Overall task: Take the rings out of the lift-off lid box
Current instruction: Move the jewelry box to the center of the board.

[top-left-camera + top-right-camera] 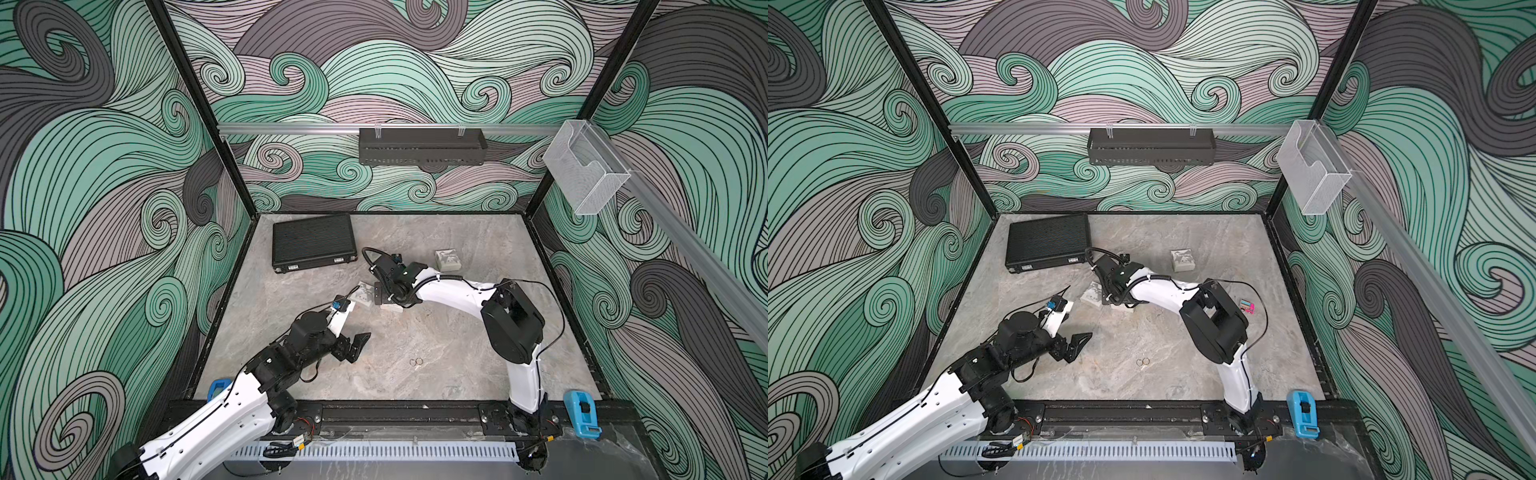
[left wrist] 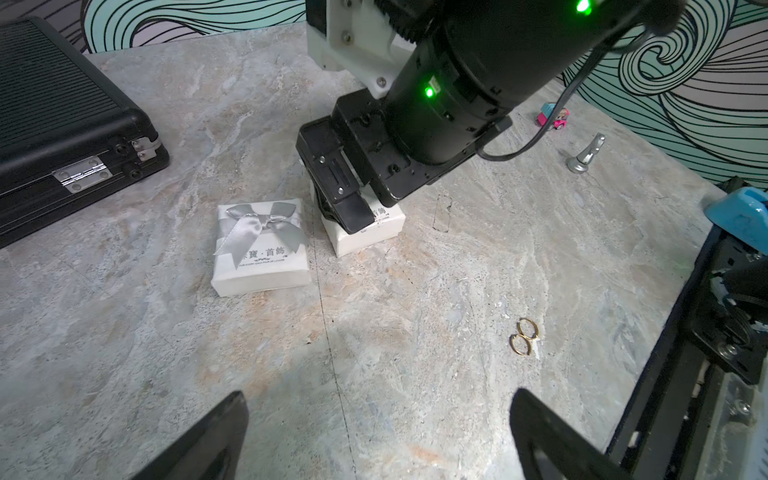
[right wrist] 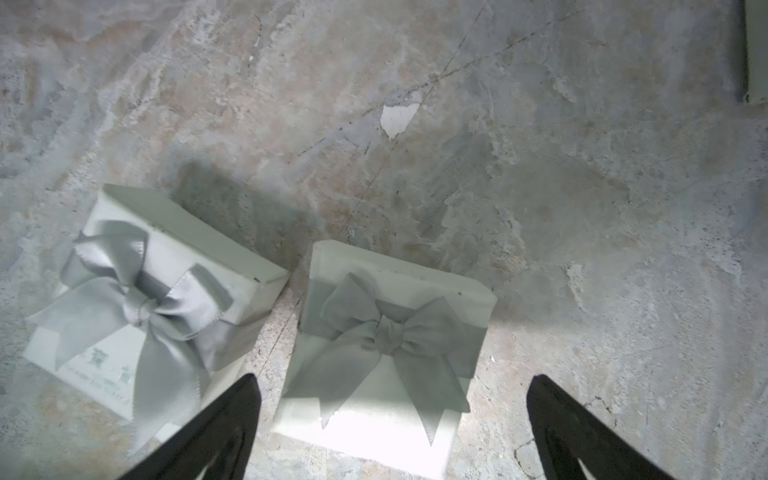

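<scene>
The right end effector [image 3: 394, 377], jaws wide and empty, hangs over a closed white square gift box [image 3: 386, 353] with a grey ribbon bow; its lidded twin box [image 2: 259, 249] just beside reads "首飾" and "FOR EVERY EACH PAIR OF LOVERS". The left end effector [image 2: 379, 392], also open, hovers over the marbled grey surface [image 2: 374, 332], where two thin gold-coloured rings [image 2: 523, 337] lie touching, apart from both boxes.

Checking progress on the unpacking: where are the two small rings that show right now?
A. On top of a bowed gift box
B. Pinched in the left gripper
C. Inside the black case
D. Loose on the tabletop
D: the two rings lie side by side on the bare table, with nothing holding them.
</scene>
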Robot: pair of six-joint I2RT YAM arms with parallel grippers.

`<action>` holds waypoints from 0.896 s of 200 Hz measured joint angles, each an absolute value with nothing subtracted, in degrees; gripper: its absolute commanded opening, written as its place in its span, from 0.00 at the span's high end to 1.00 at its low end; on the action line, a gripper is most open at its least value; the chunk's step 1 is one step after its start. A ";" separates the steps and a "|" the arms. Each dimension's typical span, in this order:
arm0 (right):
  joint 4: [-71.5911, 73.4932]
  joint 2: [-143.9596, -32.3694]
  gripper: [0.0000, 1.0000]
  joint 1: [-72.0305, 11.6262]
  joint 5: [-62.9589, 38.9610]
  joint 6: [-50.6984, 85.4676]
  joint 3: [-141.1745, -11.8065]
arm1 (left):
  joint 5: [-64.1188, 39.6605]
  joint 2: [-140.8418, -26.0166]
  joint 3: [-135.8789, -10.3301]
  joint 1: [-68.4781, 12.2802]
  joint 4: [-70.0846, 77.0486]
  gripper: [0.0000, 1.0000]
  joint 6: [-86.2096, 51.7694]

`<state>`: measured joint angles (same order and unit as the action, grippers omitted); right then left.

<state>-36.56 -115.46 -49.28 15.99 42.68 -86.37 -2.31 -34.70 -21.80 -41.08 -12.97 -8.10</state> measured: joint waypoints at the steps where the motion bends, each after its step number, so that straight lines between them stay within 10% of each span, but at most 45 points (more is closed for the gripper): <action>1: -36.56 -115.46 0.00 -49.28 16.01 42.68 -86.37 | -2.28 -34.63 -21.76 -41.08 -12.93 0.01 -8.10; 179: -34.59 -115.87 0.29 -46.17 16.56 41.52 -81.95 | -1.96 -34.76 -20.86 -41.08 -11.16 0.01 -7.57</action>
